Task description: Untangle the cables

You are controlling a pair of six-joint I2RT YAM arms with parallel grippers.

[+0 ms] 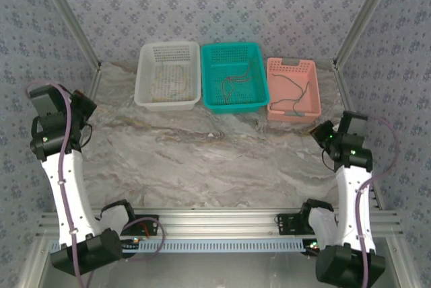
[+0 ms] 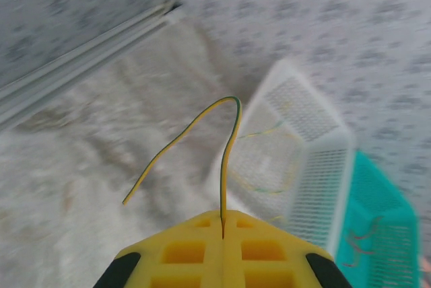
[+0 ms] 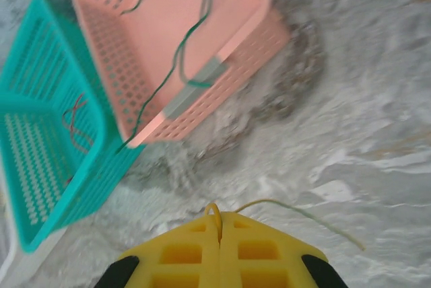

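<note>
The left gripper (image 2: 222,221) is squeezed tight on a yellow-green cable (image 2: 227,153). The cable stands up from the pinch, bends over at the top and comes back down to the left, in the air above the table (image 1: 202,157).

The right gripper (image 3: 219,219) is squeezed tight too, on a thin yellow cable (image 3: 303,212). This cable makes a little loop at the fingers, and its loose end trails off to the right over the table.

Three baskets sit in a row at the far side.
- **Left:** the white basket (image 1: 168,46) has thin yellow cables (image 2: 269,188) in it.
- **Middle:** the teal basket (image 1: 232,46) has a red cable (image 3: 73,118).
- **Right:** the pink basket (image 1: 291,62) has a dark cable (image 3: 179,59).
</note>
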